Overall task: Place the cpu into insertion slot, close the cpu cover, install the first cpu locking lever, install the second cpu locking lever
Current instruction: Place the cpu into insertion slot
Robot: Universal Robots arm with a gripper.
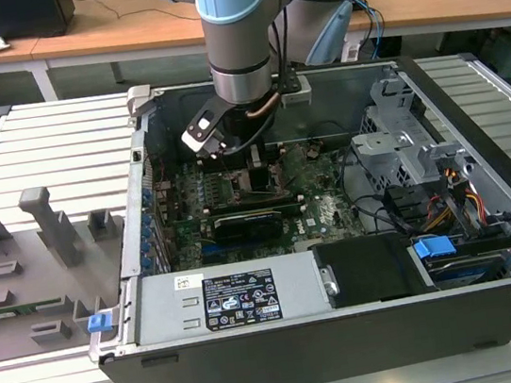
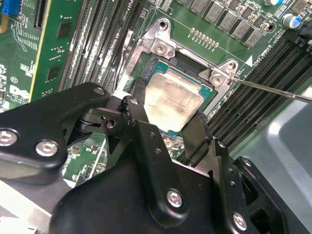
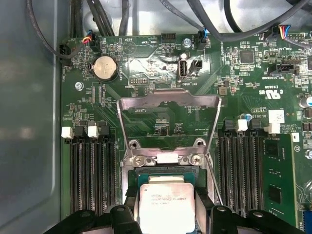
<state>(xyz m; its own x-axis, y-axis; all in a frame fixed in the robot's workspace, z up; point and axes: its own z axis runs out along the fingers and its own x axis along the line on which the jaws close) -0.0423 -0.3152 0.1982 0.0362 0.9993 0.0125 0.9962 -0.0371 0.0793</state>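
Observation:
My gripper (image 1: 256,158) reaches down into the open computer case over the green board. In both wrist views its two black fingers (image 2: 139,95) press against opposite edges of the cpu (image 2: 173,102), a silvery square chip. The cpu (image 3: 165,207) lies level in the insertion slot (image 3: 165,171), with the gripper (image 3: 167,199) straddling it. The gripper (image 2: 167,108) is shut on the chip. The cpu cover (image 3: 168,100), a thin metal frame, stands swung up and open behind the socket. A thin locking lever (image 2: 273,90) sticks out unlatched beside the socket, and a lever rod (image 3: 213,170) runs along the socket's side.
Rows of black memory slots (image 3: 90,170) flank the socket on both sides. A long black card (image 1: 246,223) lies across the board in front of the arm. The power supply (image 1: 242,298), drive cage (image 1: 411,146) and case walls (image 1: 144,178) box in the work area. A grey fixture (image 1: 35,251) sits at the exterior view's left.

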